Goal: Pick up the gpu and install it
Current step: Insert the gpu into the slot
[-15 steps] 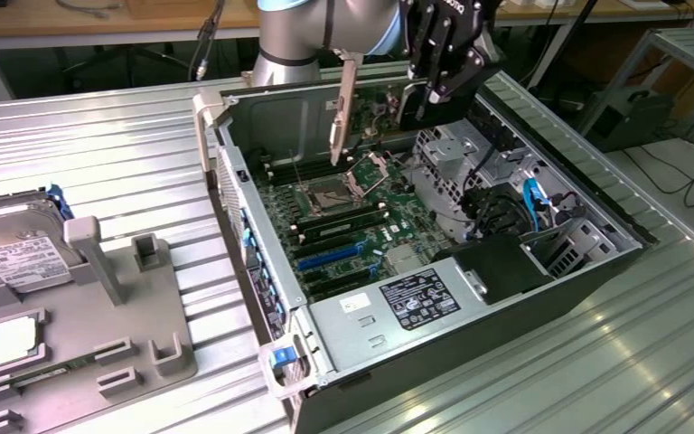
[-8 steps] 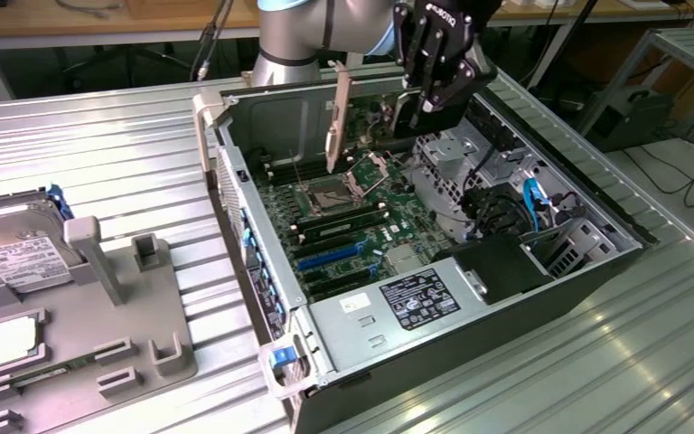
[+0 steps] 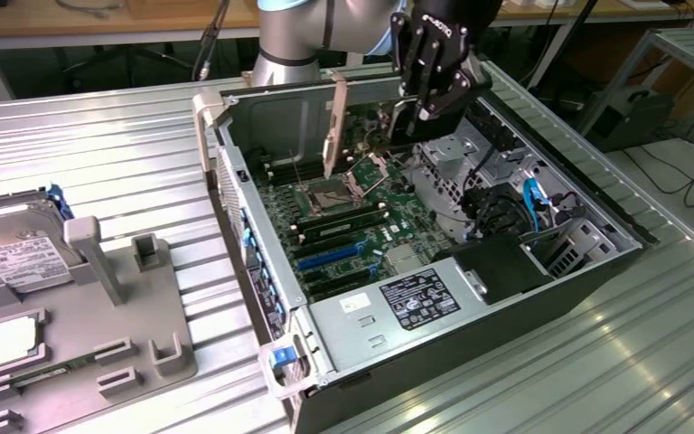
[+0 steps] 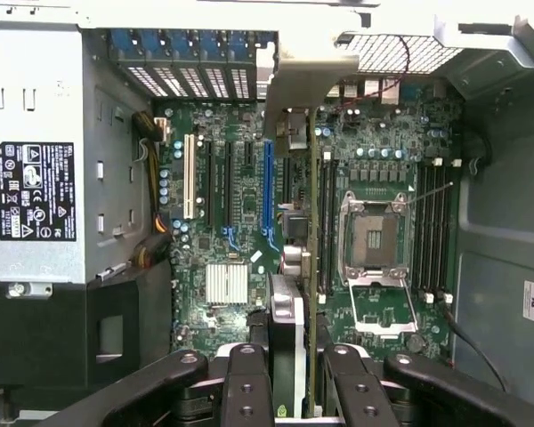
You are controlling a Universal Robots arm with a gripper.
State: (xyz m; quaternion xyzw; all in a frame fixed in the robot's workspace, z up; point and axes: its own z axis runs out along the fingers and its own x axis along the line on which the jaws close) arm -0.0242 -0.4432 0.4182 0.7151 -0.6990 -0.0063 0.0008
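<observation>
One gpu [image 4: 289,311], edge-on, sits clamped in the claw [image 4: 295,378] over the motherboard [image 4: 240,222].

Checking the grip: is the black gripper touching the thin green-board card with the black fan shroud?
Touching. Wrist view: fingers of the gripper press against both faces of the edge-on gpu, with no gap.

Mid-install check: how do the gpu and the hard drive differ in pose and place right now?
The gpu stands on edge, clamped in the gripper; the hard drive lies label-up with nothing holding it. The gpu is inside the open case, over the motherboard; the hard drive sits outside it on the grey holder, at the exterior view's left. Both are flat, rectangular parts.
</observation>
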